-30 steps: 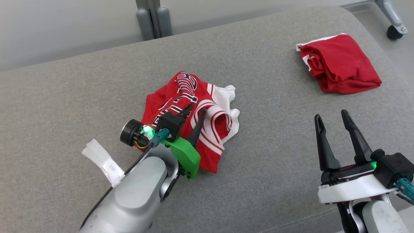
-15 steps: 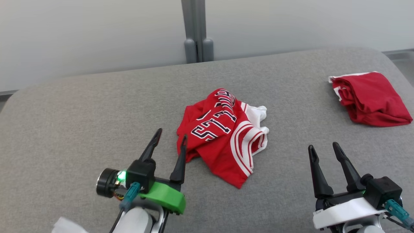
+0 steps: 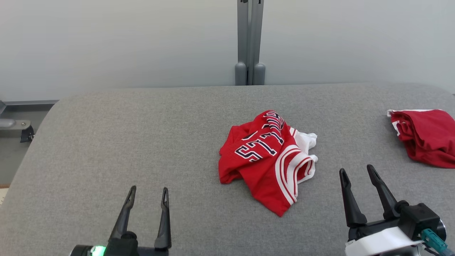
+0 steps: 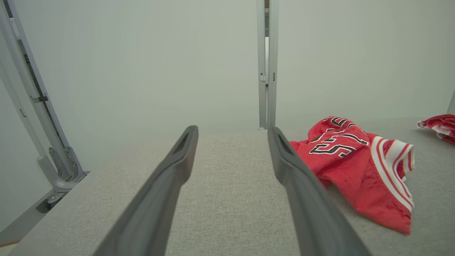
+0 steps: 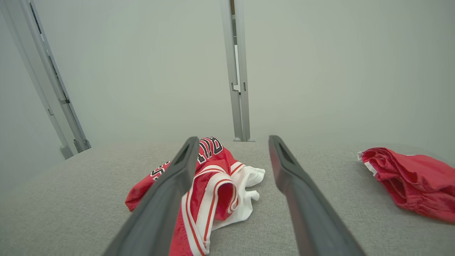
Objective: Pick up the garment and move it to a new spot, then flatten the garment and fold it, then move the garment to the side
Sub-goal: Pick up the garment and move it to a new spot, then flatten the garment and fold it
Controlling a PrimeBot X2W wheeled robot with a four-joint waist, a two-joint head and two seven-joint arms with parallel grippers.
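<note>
The light is bright, soft and even with faint shadows, and the pictures look sharp.

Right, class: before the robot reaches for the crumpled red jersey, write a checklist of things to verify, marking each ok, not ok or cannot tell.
1. Left gripper open and empty: ok.
2. Right gripper open and empty: ok.
3. Jersey lying free on the grey surface, touching neither gripper: ok.
4. Jersey flat enough to fold: not ok, it is bunched.
5. Jersey apart from the other red garment: ok.
6. Anything hidden under the jersey: cannot tell.
</note>
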